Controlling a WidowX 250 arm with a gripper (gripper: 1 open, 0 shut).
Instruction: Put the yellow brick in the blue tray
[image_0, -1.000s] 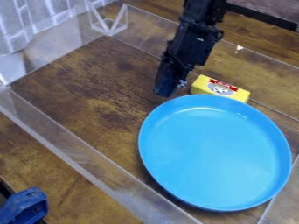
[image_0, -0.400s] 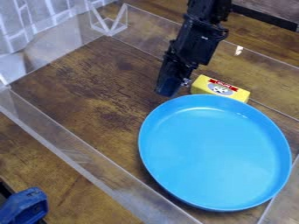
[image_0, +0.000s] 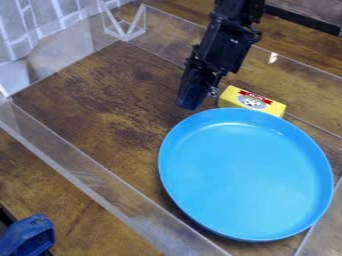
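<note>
We see a dark wooden desk (image_0: 107, 110) bounded by clear walls. The blue tray (image_0: 246, 172) lies empty at near right. The black gripper (image_0: 191, 100), its jaws closed on nothing, points down just left of the yellow brick (image_0: 251, 101), which rests on the desk beside the tray's far rim.

Tray (image_0: 246, 172): bright uniform blue, no pattern, pale glare on its rim. Brick (image_0: 251, 101): yellow, with a red-and-white printed label on top. Hand (image_0: 191, 100) and arm (image_0: 225, 40): black throughout. Counter (image_0: 100, 110): dark brown wood, streaked grain, lighter worn patches toward the middle. Wall (image_0: 80, 180) along the counter's edges: clear, colourless, whitish at the edges. Near-left corner, outside the wall: blue plastic piece, darker in places.
</note>
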